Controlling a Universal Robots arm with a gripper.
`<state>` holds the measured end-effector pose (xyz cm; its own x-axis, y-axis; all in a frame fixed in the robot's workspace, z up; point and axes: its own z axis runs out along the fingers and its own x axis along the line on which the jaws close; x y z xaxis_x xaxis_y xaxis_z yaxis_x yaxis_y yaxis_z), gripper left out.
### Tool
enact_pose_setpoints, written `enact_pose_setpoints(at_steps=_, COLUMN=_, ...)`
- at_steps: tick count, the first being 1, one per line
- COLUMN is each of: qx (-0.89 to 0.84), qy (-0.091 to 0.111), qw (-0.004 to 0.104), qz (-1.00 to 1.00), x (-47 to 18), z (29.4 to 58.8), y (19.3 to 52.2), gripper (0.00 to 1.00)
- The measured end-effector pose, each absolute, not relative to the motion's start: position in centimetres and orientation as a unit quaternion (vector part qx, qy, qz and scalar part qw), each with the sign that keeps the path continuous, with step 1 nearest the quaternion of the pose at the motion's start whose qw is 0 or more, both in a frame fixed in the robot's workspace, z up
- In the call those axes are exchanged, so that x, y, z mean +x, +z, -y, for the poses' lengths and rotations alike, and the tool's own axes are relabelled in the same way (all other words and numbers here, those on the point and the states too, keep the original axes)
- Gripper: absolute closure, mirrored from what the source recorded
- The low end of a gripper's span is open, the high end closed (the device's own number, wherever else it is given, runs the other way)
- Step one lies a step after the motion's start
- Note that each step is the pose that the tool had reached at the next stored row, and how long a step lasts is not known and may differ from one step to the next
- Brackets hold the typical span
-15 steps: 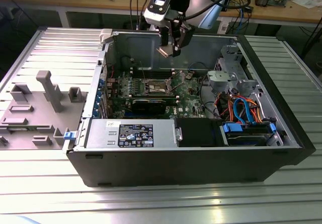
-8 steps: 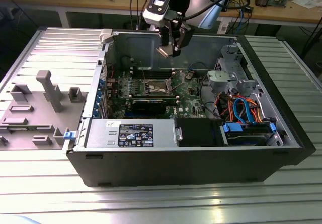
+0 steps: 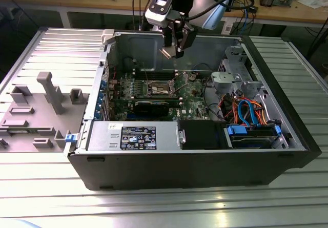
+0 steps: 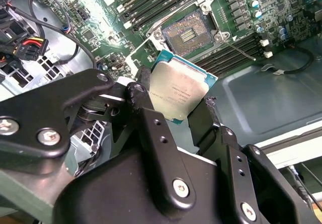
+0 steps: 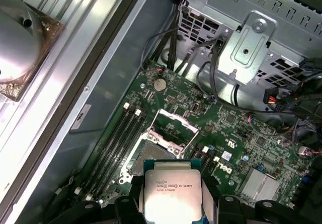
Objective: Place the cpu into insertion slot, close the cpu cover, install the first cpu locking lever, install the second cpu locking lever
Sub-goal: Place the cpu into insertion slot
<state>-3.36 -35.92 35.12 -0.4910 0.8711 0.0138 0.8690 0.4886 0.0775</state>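
**Chip in the air above the open socket**

Here's the cpu (image 4: pixel 178 94), silver top facing the second wrist view, pinched by two opposite edges between the black fingers (image 4: pixel 142 99) of the hand (image 3: pixel 174 47). The grip is firm on both sides and the chip sits slightly tilted. In the exterior view it hangs high inside the case, well above the board and clear of everything.

Below it lies the insertion slot (image 4: pixel 187 32), its dark contact field bare and ringed by a silver rim. The cpu is not in it; there is open air between the two. The cpu cover (image 5: pixel 180 120) stands swung up off the socket, its square window showing green board behind it. A thin metal lever (image 4: pixel 240 50) angles out beside the socket, not latched down.

Moving outward, long black memory slots (image 5: pixel 116 139) run alongside the socket, and a round coin battery (image 5: pixel 159 84) sits further along the motherboard (image 3: pixel 192 105). A perforated metal drive cage (image 5: pixel 261 43) rises past that, with bundled cables around it.

The whole thing is an opened computer case (image 3: pixel 195 169) lying on its side on a ribbed metal tabletop (image 3: pixel 154 207). A grey fixture (image 3: pixel 46 92) stands on the exterior view's left, right next to the case.
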Motion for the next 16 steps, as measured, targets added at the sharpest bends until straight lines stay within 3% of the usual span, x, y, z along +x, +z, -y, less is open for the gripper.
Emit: enact_pose_setpoints(at_steps=16, qx=0.515, qy=0.037, qw=0.014, qz=-0.856, x=-3.37, z=35.92, y=35.07, gripper=0.46)
